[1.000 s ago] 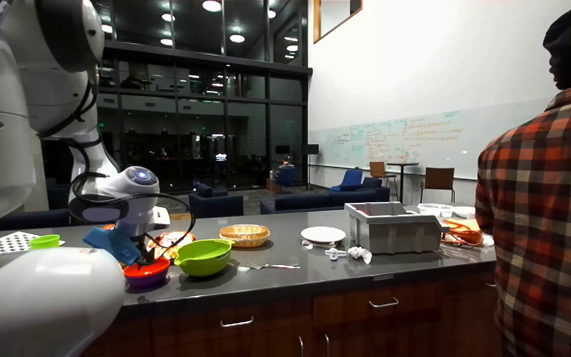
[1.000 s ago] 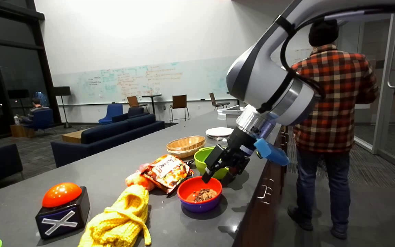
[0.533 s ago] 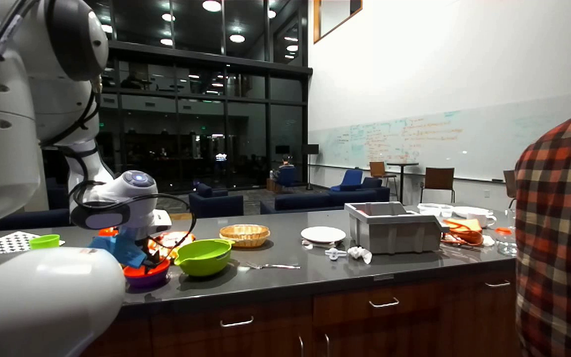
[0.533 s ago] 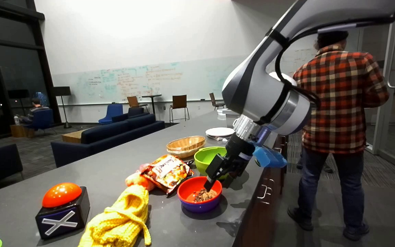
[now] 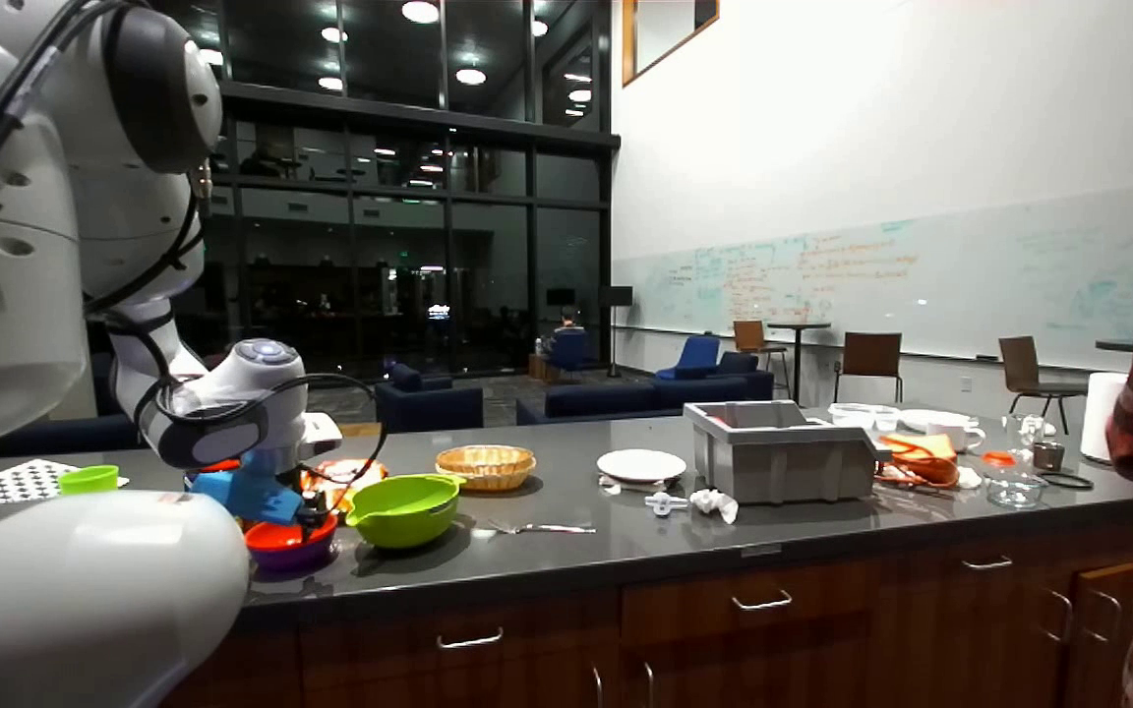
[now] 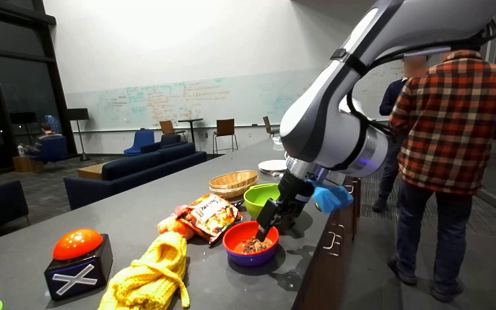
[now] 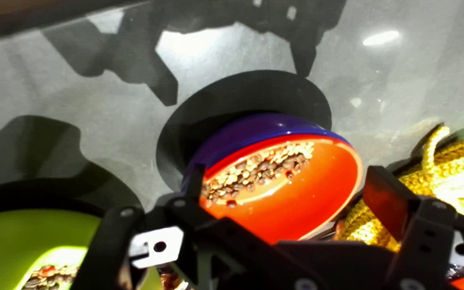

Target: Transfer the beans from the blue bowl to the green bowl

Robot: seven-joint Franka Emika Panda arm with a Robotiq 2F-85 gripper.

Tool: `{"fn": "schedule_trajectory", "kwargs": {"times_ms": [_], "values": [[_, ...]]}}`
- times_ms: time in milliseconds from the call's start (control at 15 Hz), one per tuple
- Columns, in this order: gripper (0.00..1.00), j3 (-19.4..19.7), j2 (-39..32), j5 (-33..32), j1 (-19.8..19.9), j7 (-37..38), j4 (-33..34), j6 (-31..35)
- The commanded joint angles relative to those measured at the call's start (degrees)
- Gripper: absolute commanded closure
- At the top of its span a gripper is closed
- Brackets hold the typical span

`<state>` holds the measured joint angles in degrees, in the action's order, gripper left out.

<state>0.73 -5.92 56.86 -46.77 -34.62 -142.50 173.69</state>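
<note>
In an exterior view the blue bowl [image 6: 248,261], bluish purple outside with a red inner surface [image 6: 239,236], sits upright on the counter. Brown and pale beans [image 7: 262,167] lie along one side of its bottom. The green bowl [image 6: 258,199], wide and lime, stands beside it, and the wrist view shows similar beans [image 7: 50,278] inside. My gripper [image 7: 290,173] is open, tilted over the blue bowl, nothing gripped. In the wrist view its fingers [image 7: 389,201] lie either side of the bowl; one overlaps the left rim. Whether it touches is unclear.
A snack packet [image 6: 210,217] and yellow knitted bag [image 6: 153,275] lie near the bowl, with a red button box [image 6: 79,262] farther off. Behind the green bowl are a wicker basket [image 5: 485,464], fork [image 5: 542,529], white plate [image 5: 640,465] and grey bin [image 5: 783,462]. A person [image 6: 459,125] stands beyond.
The gripper has come lower and slightly turned over the blue bowl, one fingertip now below the rim line in an exterior view. The bowls have not moved. The person in plaid has shifted sideways.
</note>
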Motion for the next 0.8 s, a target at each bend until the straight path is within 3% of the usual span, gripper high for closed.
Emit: {"fn": "schedule_trajectory", "kwargs": {"times_ms": [0,267,733], "values": [[0.0,1.6,-0.9,-7.1,-1.0,5.9,-0.1,2.4],[0.0,3.3,-1.2,-13.9,-1.4,11.7,-0.5,3.7],[0.0,4.8,-1.4,-18.5,-2.4,19.9,-0.9,4.1]]}}
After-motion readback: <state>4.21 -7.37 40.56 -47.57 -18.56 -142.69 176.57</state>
